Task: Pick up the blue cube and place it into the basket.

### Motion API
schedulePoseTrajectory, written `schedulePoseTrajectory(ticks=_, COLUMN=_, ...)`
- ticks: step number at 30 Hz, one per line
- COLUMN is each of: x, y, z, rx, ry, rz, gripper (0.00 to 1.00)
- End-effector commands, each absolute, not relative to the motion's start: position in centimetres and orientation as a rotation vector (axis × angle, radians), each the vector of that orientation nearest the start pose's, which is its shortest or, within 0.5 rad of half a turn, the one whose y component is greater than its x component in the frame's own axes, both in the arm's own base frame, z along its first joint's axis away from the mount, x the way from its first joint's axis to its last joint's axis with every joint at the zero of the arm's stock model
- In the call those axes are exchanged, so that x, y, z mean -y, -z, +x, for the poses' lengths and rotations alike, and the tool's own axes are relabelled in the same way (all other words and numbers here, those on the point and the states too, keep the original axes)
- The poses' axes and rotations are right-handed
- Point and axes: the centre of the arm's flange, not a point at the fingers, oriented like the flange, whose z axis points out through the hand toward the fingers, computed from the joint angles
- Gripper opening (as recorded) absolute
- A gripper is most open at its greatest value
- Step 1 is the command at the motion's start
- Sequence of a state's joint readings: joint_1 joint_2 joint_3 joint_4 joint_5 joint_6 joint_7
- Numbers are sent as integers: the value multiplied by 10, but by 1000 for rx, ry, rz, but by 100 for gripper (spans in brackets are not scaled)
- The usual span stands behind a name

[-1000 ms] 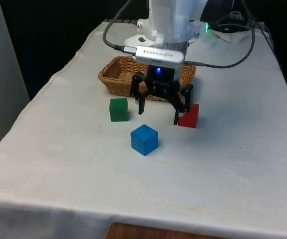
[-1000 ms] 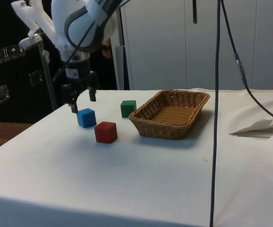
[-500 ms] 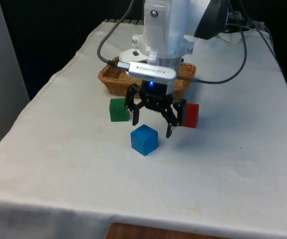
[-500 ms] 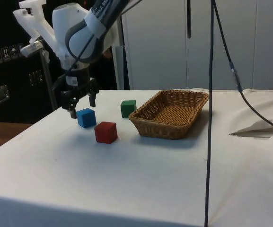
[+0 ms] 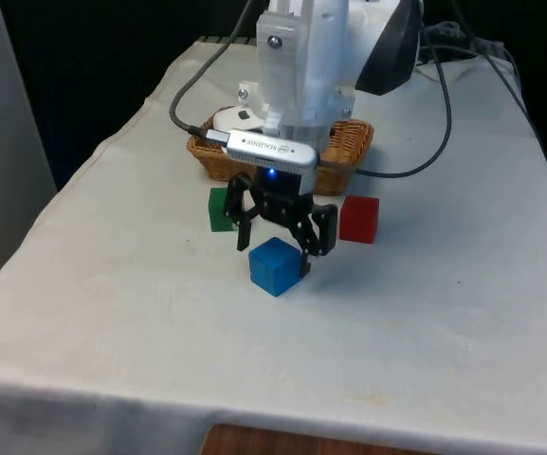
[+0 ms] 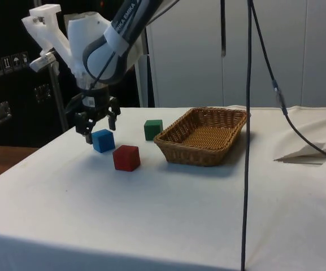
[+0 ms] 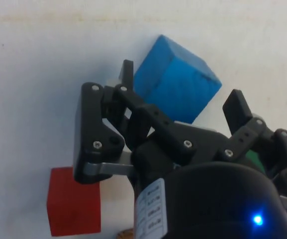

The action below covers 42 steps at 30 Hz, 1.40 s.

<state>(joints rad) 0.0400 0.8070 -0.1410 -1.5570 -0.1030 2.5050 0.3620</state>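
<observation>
Surface: white cloth table (image 5: 425, 313), dark cabinets behind in the side view.
Cube: blue cube (image 5: 275, 266) sits near the table's middle, in front of the basket (image 6: 203, 135).
Claw: gripper (image 5: 276, 253) spread, fingers straddling the cube, not yet pinching.
Your move: lower until the fingers flank the cube's sides, then squeeze evenly.
Watch: red cube (image 5: 358, 219) and green cube (image 5: 220, 210) sit near; keep clear.

Hand (image 5: 275, 248) straddles cube (image 5: 274, 266), before basket (image 5: 354, 144).
</observation>
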Motion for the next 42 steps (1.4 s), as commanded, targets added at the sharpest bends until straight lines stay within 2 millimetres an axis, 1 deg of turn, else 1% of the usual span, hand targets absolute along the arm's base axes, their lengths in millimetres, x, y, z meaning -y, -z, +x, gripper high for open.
schedulePoseTrajectory(ticks=1, x=55, y=-184, z=717, rx=-557, ry=287, rz=-3237, gripper=100)
schedulePoseTrajectory(ticks=9, x=51, y=-184, z=722, rx=-558, ry=303, rz=-3244, gripper=100)
schedulePoseTrajectory(ticks=10, x=51, y=-184, z=722, rx=-555, ry=303, rz=-3245, gripper=97)
schedulePoseTrajectory(ticks=11, x=51, y=-184, z=722, rx=-556, ry=304, rz=-3246, gripper=90)
schedulePoseTrajectory(ticks=12, x=51, y=-184, z=722, rx=-556, ry=302, rz=-3247, gripper=80)
schedulePoseTrajectory(ticks=14, x=50, y=-184, z=722, rx=-553, ry=302, rz=-3247, gripper=57)
schedulePoseTrajectory(ticks=15, x=50, y=-184, z=722, rx=-552, ry=302, rz=-3248, gripper=34)
schedulePoseTrajectory(ticks=16, x=50, y=-184, z=722, rx=-548, ry=298, rz=-3241, gripper=23)
schedulePoseTrajectory(ticks=17, x=50, y=-184, z=722, rx=-552, ry=302, rz=-3248, gripper=23)
schedulePoseTrajectory(ticks=19, x=50, y=-184, z=722, rx=-552, ry=302, rz=-3248, gripper=3)
schedulePoseTrajectory(ticks=20, x=50, y=-184, z=722, rx=-552, ry=304, rz=-3248, gripper=2)
schedulePoseTrajectory(ticks=27, x=49, y=-184, z=722, rx=-550, ry=302, rz=-3248, gripper=3)
schedulePoseTrajectory(ticks=35, x=51, y=-201, z=716, rx=-583, ry=291, rz=-3240, gripper=3)
schedulePoseTrajectory(ticks=36, x=51, y=-197, z=719, rx=-576, ry=285, rz=-3239, gripper=3)
schedulePoseTrajectory(ticks=38, x=51, y=-209, z=712, rx=-593, ry=282, rz=-3237, gripper=3)
schedulePoseTrajectory(ticks=42, x=51, y=-221, z=705, rx=-604, ry=278, rz=-3231, gripper=3)
